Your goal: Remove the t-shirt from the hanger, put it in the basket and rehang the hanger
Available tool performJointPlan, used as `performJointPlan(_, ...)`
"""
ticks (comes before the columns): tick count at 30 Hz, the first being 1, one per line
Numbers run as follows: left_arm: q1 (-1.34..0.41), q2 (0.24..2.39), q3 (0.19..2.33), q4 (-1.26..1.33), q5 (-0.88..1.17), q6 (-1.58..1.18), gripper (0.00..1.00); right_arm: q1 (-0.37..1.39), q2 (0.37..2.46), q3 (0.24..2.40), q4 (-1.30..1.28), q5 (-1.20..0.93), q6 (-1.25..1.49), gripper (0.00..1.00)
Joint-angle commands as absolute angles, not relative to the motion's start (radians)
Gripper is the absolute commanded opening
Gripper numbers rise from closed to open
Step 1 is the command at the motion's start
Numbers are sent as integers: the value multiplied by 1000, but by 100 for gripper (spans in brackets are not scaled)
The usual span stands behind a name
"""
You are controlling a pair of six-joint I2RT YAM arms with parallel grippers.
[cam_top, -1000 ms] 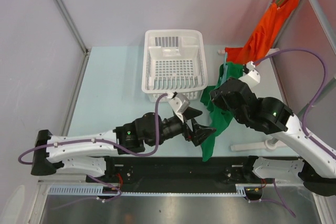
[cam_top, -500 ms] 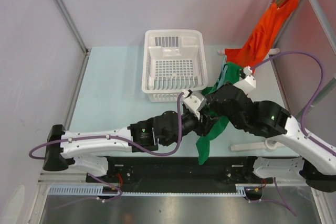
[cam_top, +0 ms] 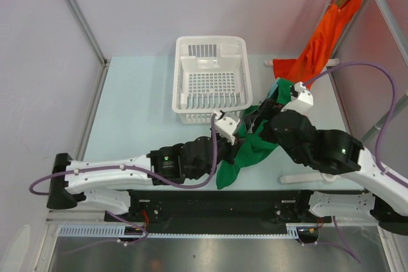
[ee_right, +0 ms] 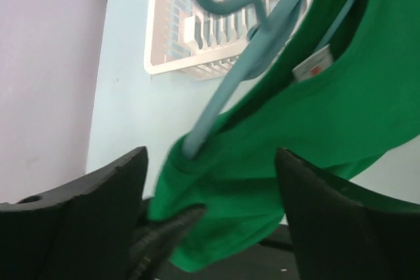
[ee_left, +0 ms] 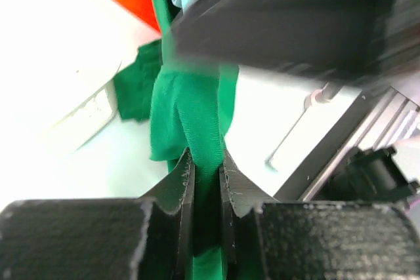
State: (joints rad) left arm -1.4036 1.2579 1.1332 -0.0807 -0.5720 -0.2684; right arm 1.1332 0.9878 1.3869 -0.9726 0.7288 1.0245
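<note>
Currently looking at a green t-shirt (cam_top: pixel 252 151) held up above the table (cam_top: pixel 140 113) just in front of the white basket (cam_top: pixel 210 81), between the two arms. Sits partly on a light blue hanger (ee_right: pixel 230 83), with one hanger arm running into the neck opening beside the label. Pinched in a narrow fold by the left gripper (ee_left: pixel 207 162), clenched tight on the cloth. Faced from the other side by the right gripper (ee_right: pixel 210 155), spread wide and grasping nothing, with hanger and shirt just ahead of its fingers. Farther back on the right, seeing an orange garment (cam_top: pixel 319 36) hung high, its lower end near the hanger.
</note>
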Motion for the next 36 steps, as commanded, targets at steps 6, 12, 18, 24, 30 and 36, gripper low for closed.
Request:
performJointPlan(6, -1382, 945, 993, -149, -457, -400, 0, 1138, 802, 1362, -789, 603, 419, 93)
performJointPlan(12, -1376, 790, 914, -155, -344, -440, 0, 1137, 801, 1359, -600, 454, 159, 92)
performJointPlan(18, -1367, 721, 910, -164, -301, -445, 0, 1137, 923, 1399, -531, 351, 55, 83)
performJointPlan(24, -1362, 716, 930, -201, -250, -448, 0, 1123, 965, 1379, -451, 394, 29, 79)
performJointPlan(30, -1356, 716, 965, -224, -216, -434, 0, 1017, 971, 1319, -403, 324, 60, 60)
performJointPlan(36, -1351, 704, 980, -207, -201, -417, 0, 986, 942, 1220, -331, 238, 124, 54)
